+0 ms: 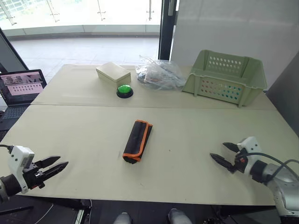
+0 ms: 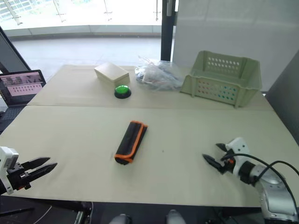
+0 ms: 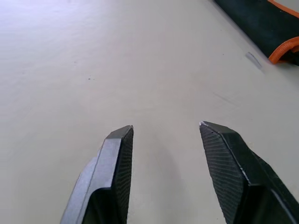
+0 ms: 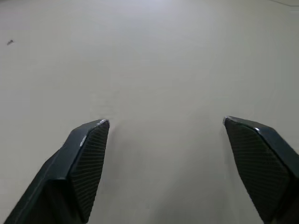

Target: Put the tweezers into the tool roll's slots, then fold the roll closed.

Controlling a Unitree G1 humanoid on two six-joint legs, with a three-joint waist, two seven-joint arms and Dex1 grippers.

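The tool roll (image 1: pixel 138 140) lies folded shut as a slim black bundle with orange trim in the middle of the table (image 1: pixel 187 135); one end of the tool roll (image 3: pixel 266 23) also shows in the left wrist view. The tweezers and the slots are out of view. My left gripper (image 1: pixel 60 162) hovers open at the near left table edge, well apart from the roll, with nothing between its fingers. At the near right, my right gripper (image 1: pixel 218 151) stands open over bare table, also holding nothing.
A green plastic basket (image 1: pixel 226 77) stands at the back right. Beside it lies a crumpled clear plastic bag (image 1: pixel 159 73), then a green push button (image 1: pixel 124 90) and a cream box (image 1: pixel 113 73). A laptop (image 1: pixel 21 88) sits off the table's left.
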